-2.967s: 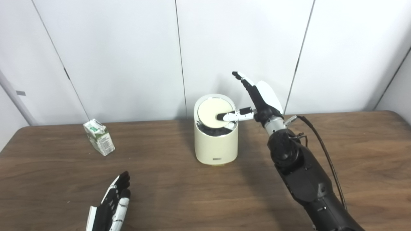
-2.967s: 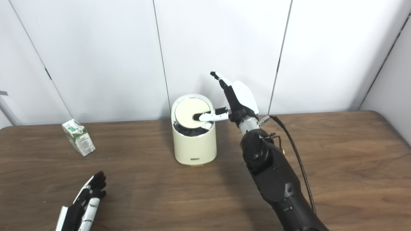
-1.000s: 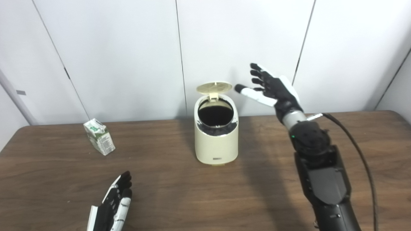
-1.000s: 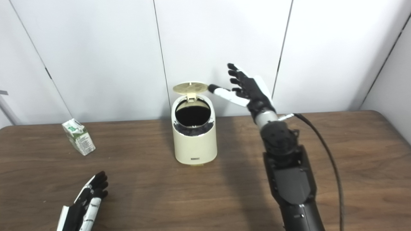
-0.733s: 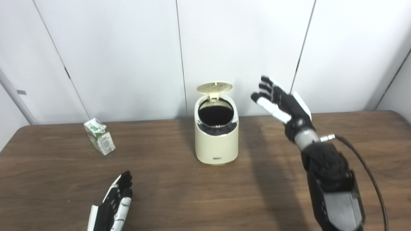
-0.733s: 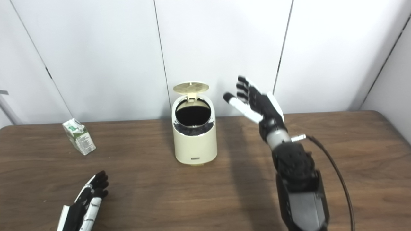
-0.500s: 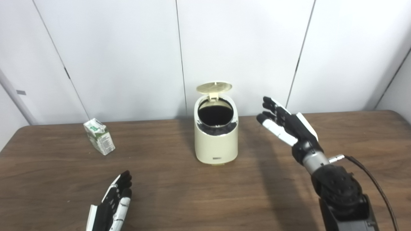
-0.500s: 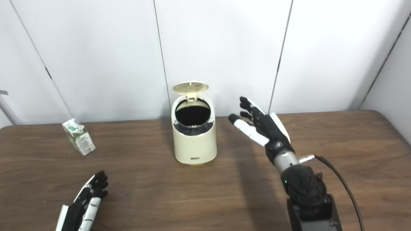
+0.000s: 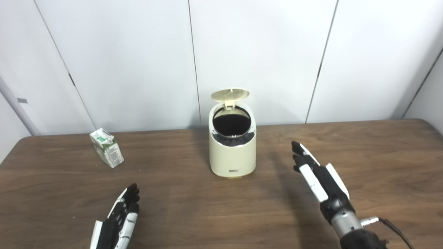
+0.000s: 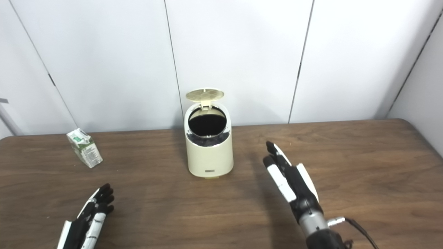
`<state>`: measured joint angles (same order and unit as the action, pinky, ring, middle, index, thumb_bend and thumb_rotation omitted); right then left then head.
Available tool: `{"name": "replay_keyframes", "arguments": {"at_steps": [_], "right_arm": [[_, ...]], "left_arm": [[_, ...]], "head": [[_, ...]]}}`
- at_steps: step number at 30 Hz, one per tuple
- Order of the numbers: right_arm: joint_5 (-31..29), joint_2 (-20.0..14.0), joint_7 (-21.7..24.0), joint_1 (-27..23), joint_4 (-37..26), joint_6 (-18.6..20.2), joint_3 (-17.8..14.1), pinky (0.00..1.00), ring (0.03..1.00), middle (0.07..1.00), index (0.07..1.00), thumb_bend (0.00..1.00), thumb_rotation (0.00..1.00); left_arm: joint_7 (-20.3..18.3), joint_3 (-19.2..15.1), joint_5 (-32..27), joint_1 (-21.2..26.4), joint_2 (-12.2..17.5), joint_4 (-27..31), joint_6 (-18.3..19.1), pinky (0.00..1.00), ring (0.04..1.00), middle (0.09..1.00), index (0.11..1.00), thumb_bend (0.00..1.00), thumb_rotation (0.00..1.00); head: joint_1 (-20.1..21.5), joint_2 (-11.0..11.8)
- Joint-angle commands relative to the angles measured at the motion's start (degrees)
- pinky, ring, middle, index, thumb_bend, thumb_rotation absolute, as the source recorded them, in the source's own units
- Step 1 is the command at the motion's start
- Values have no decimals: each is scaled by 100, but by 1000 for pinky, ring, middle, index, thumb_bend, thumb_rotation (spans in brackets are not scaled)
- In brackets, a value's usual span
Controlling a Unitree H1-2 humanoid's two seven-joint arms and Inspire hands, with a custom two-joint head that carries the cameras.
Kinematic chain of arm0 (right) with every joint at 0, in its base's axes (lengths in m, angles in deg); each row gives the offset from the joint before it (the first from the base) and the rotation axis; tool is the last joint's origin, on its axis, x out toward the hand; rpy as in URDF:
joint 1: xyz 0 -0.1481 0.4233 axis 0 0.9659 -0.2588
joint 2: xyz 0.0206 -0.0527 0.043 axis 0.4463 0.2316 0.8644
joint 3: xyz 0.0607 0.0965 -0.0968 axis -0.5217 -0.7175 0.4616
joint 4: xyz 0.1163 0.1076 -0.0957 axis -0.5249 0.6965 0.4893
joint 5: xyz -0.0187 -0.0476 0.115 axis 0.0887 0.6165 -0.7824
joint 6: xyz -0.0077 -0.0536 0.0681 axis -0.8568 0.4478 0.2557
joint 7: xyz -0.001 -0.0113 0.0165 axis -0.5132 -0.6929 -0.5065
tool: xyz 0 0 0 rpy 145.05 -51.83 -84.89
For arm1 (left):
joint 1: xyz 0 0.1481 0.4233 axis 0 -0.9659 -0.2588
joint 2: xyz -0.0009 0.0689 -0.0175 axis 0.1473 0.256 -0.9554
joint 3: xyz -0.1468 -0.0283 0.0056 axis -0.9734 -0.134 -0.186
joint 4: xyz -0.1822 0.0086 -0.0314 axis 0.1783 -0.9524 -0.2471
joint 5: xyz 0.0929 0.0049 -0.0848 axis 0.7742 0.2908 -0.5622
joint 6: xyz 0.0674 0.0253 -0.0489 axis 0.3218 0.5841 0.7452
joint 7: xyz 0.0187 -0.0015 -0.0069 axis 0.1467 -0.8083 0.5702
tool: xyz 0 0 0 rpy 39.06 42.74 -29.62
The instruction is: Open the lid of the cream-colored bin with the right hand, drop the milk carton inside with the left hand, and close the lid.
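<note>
At desk centre, toward the rear edge: cream-colored bin [image 9: 232, 152], upright, standing on the brown wood-grain desk [image 9: 380, 155].
Lid: lid [image 9: 230, 94] raised on its rear hinge, tilted back above the opening; ribbed underside faces the camera.
Bin opening: round, dark interior exposed; contents cannot be made out. A small dark label sits low on the front wall.
Milk carton: milk carton [image 9: 106, 147], white and green, standing on the desk well to the left of the bin and apart from it, turned at an angle to the desk edge. No hand touches it.
Left hand: left hand [image 9: 118, 221] low over the near-left part of the desk, near the bottom edge of the picture, well short of the carton. Fingers extended and lying close together, pointing away from the robot; nothing held.
Right hand: right hand [image 9: 320, 180] on the near-right side, to the right of the bin and clear of it. Fingers [image 9: 300, 154] extended, slightly apart, pointing up and away; nothing held.
Cable: dark cable [image 10: 360, 230] runs from the right wrist toward the bottom-right corner.
Background: white panelled wall [image 9: 263, 52] directly behind the desk.
</note>
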<state>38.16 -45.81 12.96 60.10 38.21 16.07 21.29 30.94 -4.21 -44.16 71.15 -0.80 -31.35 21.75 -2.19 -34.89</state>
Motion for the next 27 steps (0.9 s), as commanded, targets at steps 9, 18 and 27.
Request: {"name": "replay_keyframes", "arguments": {"at_steps": [9, 18, 27], "right_arm": [[-406, 20, -238, 308, 117, -1006, -363, 956, 985, 982, 978, 604, 1000], [-43, -22, -638, 348, 648, -1695, -387, 963, 975, 972, 969, 611, 1000], [-110, -247, -651, 340, 981, -2142, -450, 945, 963, 973, 965, 638, 1000]], "left_arm": [[90, 33, 145, -2, -7, 149, -106, 858, 890, 895, 915, 576, 789], [54, 16, 66, 28, -15, 91, -129, 870, 899, 909, 926, 595, 779], [108, 102, 60, 4, -189, 97, -276, 829, 894, 909, 935, 589, 670]], "head": [[-206, 13], [-391, 52], [-1134, 374]]}}
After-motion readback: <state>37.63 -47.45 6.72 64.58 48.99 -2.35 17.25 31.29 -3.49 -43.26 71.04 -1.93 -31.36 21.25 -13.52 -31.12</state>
